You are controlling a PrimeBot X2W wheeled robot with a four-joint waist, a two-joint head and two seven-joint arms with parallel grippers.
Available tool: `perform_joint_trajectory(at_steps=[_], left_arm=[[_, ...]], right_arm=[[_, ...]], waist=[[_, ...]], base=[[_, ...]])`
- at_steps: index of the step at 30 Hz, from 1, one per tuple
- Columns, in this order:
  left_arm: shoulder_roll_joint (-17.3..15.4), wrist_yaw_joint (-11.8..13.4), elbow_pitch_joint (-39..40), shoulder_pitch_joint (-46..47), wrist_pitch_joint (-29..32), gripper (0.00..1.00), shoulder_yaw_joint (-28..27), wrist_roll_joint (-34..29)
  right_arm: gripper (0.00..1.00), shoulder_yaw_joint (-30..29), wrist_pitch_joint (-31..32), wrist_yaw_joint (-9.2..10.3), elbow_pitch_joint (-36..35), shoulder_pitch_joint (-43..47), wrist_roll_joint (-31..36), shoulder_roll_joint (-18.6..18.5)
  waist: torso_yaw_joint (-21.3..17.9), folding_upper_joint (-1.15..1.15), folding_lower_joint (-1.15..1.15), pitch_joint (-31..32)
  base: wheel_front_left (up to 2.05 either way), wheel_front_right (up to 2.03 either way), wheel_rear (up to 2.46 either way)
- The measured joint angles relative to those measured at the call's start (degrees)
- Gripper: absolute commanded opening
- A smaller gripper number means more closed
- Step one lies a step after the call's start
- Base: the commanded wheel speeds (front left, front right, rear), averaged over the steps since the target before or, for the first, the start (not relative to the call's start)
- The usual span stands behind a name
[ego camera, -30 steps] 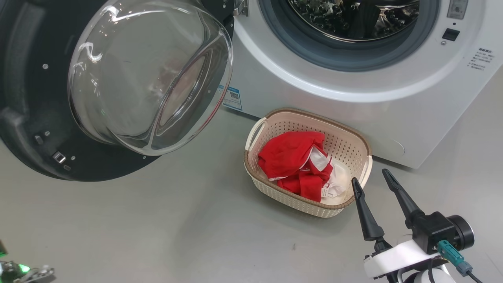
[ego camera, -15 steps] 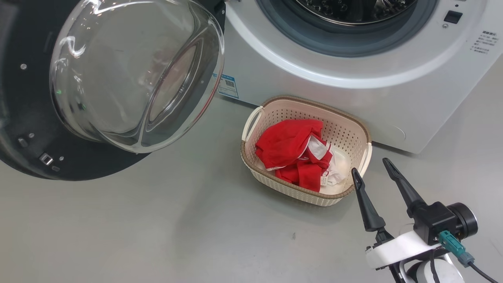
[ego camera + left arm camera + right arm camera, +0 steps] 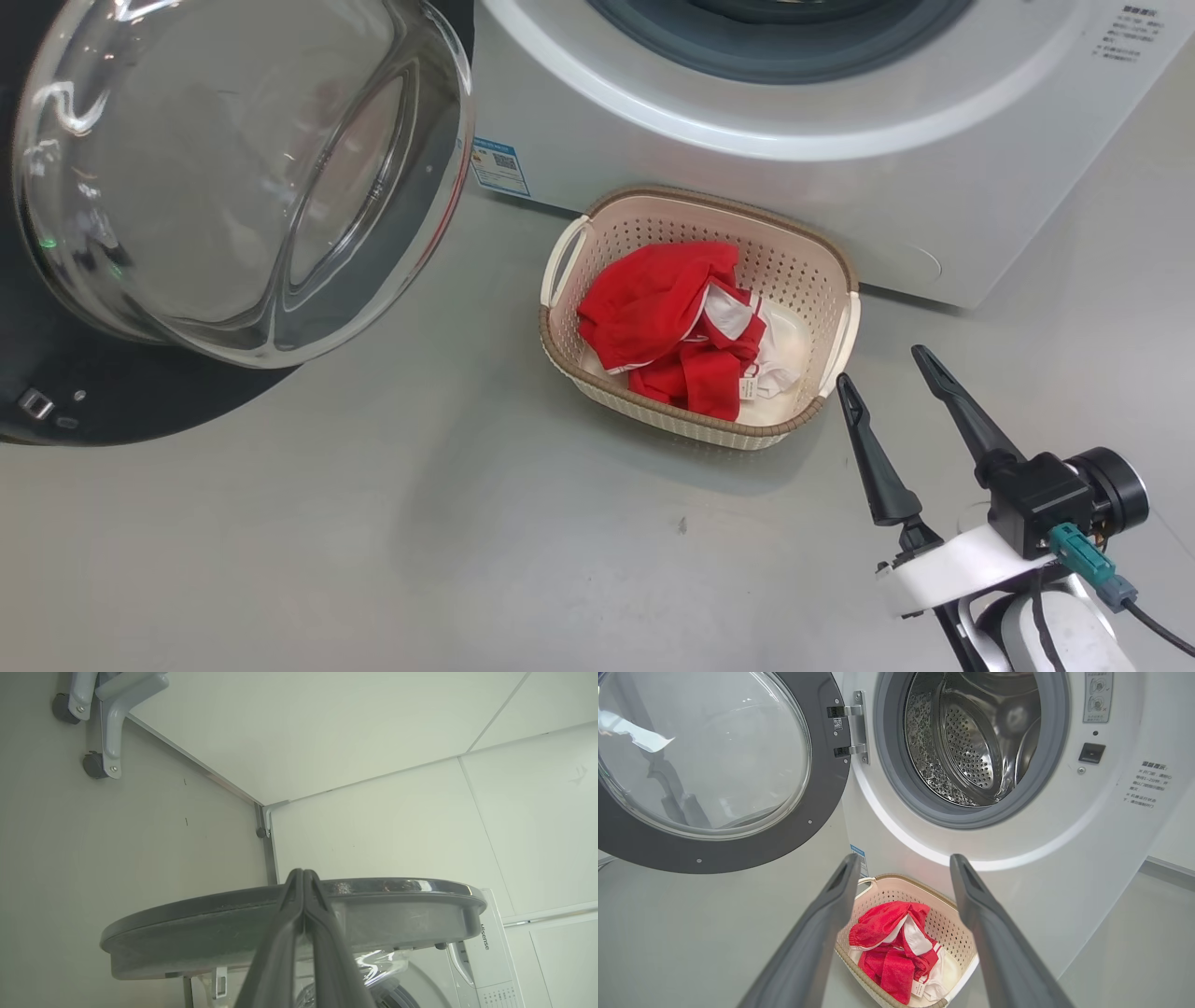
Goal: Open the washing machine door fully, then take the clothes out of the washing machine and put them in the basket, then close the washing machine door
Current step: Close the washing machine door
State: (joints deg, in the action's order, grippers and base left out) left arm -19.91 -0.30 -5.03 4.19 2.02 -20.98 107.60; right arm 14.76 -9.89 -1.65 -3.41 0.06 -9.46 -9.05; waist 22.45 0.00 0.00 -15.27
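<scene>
Head: right gripper (image 3: 881,364) spread wide, empty, just right of basket (image 3: 558,271). Basket's long axis runs along the washer (image 3: 747,140) front. Red-and-white clothes (image 3: 667,317) heaped inside. Door (image 3: 233,177) swung open, left.
Left wrist: left gripper (image 3: 302,872) pinched shut, empty, tips before the door's dark rim, seen edge-on; contact unclear.
Right wrist: steel drum (image 3: 971,742) above, basket framed between the fingers.

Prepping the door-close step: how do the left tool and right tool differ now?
The left tool is shut, fingers pressed together; the right tool is open, fingers spread. The left tool points at the rim of the washing machine door; the right tool points toward the basket holding the clothes. Both have long dark fingers and hold nothing.
</scene>
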Motion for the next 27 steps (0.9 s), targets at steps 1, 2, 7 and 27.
perform_joint_trajectory(at_steps=[1, 2, 7, 27], left_arm=[[0.0, 0.0, -0.5, 0.7, 0.5, 0.0, 0.0, 1.1], [0.0, 0.0, -0.9, 1.3, 1.0, 0.0, 0.0, 1.6], [-0.5, 0.0, -3.8, 3.6, 2.5, 0.0, 0.0, 2.4], [-1.5, -3.9, -11.3, 8.2, 9.3, 0.0, 0.8, 5.9]], right_arm=[[1.0, -0.1, 0.0, 0.0, -0.1, -0.1, 0.0, -0.1], [1.0, -0.1, 0.0, 0.0, -0.2, -0.2, 0.0, -0.2], [1.0, -0.2, 0.5, -0.07, -0.9, -1.1, 0.2, -0.6], [1.0, -0.8, 1.1, -0.32, -1.4, -2.2, 0.5, -1.4]], waist=[[-0.2, 0.0, 0.0, -0.3], [-0.4, 0.0, 0.0, -0.7], [-1.4, 0.0, 0.0, -2.3], [-2.0, 0.0, 0.0, -4.6]], base=[[0.0, 0.0, 0.0], [0.0, 0.0, 0.0], [0.0, 0.0, 0.0], [0.0, 0.0, 0.0]])
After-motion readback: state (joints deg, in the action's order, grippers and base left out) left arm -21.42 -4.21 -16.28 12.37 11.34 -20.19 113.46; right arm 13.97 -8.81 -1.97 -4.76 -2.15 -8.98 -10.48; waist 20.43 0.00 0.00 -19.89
